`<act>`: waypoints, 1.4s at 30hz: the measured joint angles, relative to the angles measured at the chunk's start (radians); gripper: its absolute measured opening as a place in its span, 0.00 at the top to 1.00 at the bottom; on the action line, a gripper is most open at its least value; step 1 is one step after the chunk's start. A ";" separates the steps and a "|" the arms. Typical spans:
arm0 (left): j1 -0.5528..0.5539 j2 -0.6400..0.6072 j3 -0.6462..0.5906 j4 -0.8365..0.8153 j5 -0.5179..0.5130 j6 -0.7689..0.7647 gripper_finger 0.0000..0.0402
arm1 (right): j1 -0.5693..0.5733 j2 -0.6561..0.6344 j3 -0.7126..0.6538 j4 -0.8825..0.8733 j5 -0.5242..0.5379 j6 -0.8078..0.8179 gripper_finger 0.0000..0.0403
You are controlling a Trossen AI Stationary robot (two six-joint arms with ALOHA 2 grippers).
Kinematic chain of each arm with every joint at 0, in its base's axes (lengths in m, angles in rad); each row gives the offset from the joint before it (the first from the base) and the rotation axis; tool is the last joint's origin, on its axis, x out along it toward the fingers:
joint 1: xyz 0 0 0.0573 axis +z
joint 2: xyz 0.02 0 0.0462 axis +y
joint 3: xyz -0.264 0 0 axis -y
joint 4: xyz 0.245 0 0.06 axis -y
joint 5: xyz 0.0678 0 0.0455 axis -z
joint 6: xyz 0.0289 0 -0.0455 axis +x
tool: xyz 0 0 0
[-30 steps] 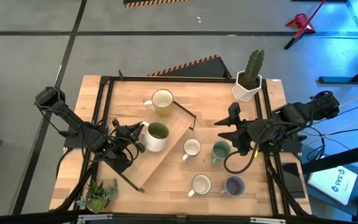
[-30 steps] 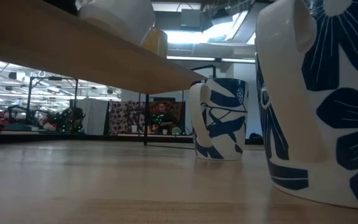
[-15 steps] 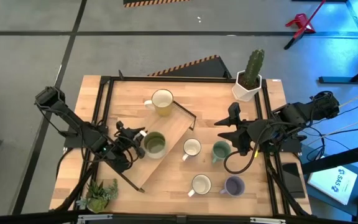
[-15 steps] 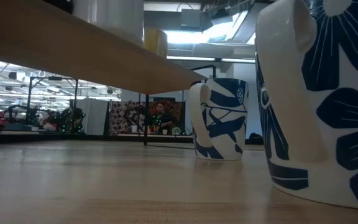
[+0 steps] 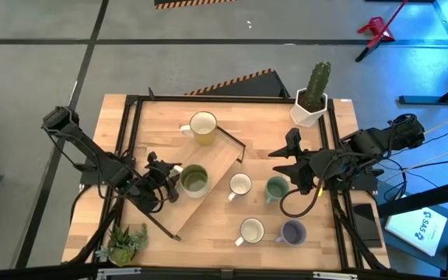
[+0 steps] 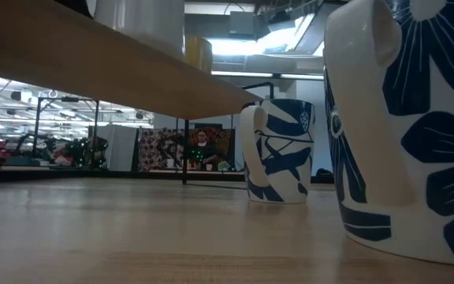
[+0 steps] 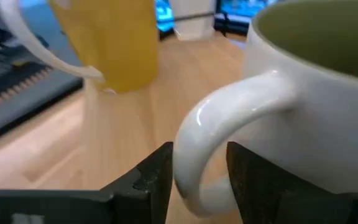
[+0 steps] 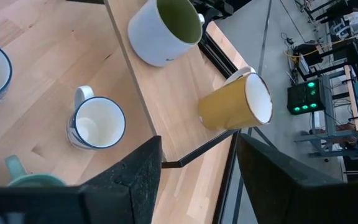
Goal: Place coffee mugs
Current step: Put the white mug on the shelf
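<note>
Olive-lined mug (image 5: 194,180): white outside, upright on the raised wooden shelf (image 5: 218,159), toward its left end. Its handle points at the left gripper (image 5: 164,180), whose fingers (image 7: 148,177) stand on either side of the handle loop in the left wrist view, close to it; whether they press it cannot be told.

Yellow mug (image 5: 202,127): cream inside, upright at the shelf's far end, beyond the olive-lined one. In the right wrist view it (image 8: 235,102) sits near the shelf's black metal edge.

Blue-patterned white mug (image 5: 240,186): on the table (image 5: 208,218) just beside the shelf's right edge, between the shelf and the teal mug (image 5: 277,188).

White mug (image 5: 251,231) and lavender mug (image 5: 292,232): side by side near the table's front edge. The low view shows two blue-and-white patterned mugs, one far (image 6: 277,150), one close (image 6: 404,126).

Right gripper (image 5: 292,160): hangs over the table's right part, just behind the teal mug, fingers spread apart and empty.

Cactus pot (image 5: 310,99): white, at the far right corner.

Small plant (image 5: 126,243): at the near left corner.
</note>
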 joint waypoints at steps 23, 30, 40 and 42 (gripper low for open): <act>-0.002 -0.180 0.000 0.002 0.087 0.121 0.56 | 0.000 0.000 0.000 0.000 0.000 0.000 0.52; -0.002 -0.182 0.000 0.003 0.132 0.119 0.49 | 0.000 0.002 0.000 0.007 0.027 0.001 0.52; -0.002 -0.184 0.000 0.037 0.168 0.119 0.47 | 0.000 0.023 0.000 0.083 0.042 0.001 0.52; -0.002 -0.184 0.000 0.037 0.175 0.119 0.47 | 0.000 0.030 0.000 0.083 0.042 0.001 0.52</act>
